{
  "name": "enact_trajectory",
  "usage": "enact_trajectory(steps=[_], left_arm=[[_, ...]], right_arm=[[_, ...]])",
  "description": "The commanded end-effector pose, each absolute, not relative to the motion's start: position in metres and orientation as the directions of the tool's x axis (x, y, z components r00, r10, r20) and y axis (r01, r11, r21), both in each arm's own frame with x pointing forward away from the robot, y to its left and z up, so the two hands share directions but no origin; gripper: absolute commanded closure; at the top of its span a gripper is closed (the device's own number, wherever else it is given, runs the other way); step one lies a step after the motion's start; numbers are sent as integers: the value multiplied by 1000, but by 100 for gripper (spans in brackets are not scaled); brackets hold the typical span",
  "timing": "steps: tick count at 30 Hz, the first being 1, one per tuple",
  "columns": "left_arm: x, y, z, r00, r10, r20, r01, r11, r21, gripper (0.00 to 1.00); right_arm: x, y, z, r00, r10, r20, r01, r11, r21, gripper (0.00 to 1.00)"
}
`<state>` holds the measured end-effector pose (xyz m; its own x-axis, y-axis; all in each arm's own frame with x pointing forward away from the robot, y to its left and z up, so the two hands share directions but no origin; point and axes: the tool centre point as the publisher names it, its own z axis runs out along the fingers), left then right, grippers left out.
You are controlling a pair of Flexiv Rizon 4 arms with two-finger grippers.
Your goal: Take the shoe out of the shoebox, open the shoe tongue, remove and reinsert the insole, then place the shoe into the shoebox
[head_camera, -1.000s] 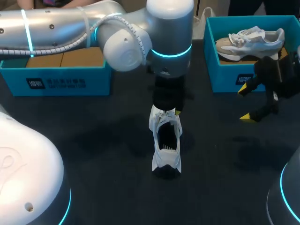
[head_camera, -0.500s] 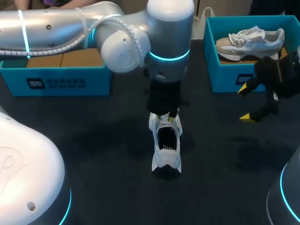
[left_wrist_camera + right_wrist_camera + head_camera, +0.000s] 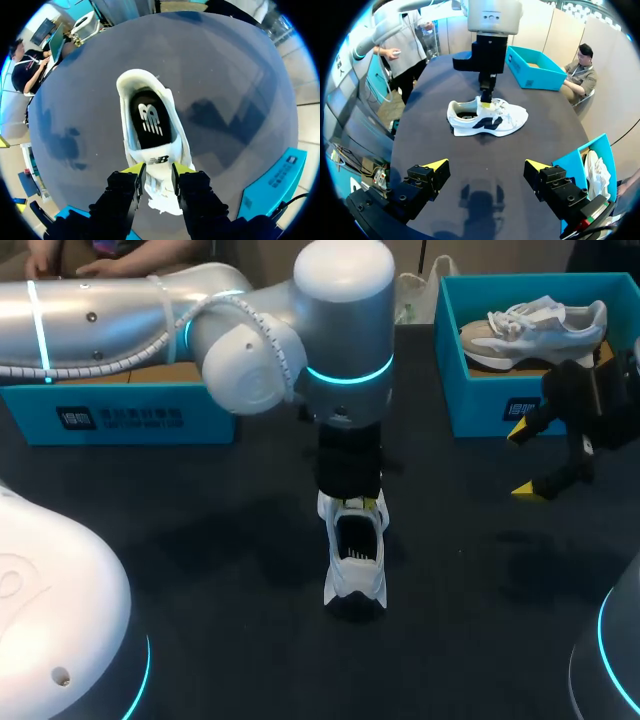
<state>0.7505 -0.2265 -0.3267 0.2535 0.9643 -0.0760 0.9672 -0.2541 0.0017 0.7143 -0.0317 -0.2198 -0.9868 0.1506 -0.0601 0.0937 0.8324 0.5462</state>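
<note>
A white shoe (image 3: pixel 356 562) stands on the dark table near the middle, heel toward the camera, with its black insole (image 3: pixel 149 120) showing inside. My left gripper (image 3: pixel 351 502) hangs over the laces, shut on the shoe tongue (image 3: pixel 159 161), which sits between its yellow fingertips (image 3: pixel 133 169). In the right wrist view the shoe (image 3: pixel 487 118) lies side-on ahead, with the left gripper (image 3: pixel 486 98) on its tongue. My right gripper (image 3: pixel 525 460) stands open and holds nothing, off to the right beside the right shoebox (image 3: pixel 478 400); it is also seen from the right wrist (image 3: pixel 485 167).
The right teal shoebox holds a second grey-white shoe (image 3: pixel 533 325). Another teal shoebox (image 3: pixel 120 405) stands at the back left, partly behind my left arm. Bare table lies in front of and on both sides of the white shoe.
My left gripper has come down and toward the heel over the laces, closing a little on the tongue. The shoe and the right arm have stayed where they were.
</note>
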Motion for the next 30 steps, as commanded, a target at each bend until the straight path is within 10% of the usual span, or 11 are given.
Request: enact_trajectory(steps=[1,17,30], left_arm=[[743,-222,-336,225,970,-90,974,-224,16,64],[733,-220,-341,70,993,-100,998,-69,13,61],[717,-204,-300,-476,872,-116,872,485,67,53]], right_arm=[[714,-31,-220,-986,152,-61,95,834,544,0],[714,-31,-220,-986,152,-61,95,834,544,0],[714,-31,-220,-986,152,-61,95,834,544,0]])
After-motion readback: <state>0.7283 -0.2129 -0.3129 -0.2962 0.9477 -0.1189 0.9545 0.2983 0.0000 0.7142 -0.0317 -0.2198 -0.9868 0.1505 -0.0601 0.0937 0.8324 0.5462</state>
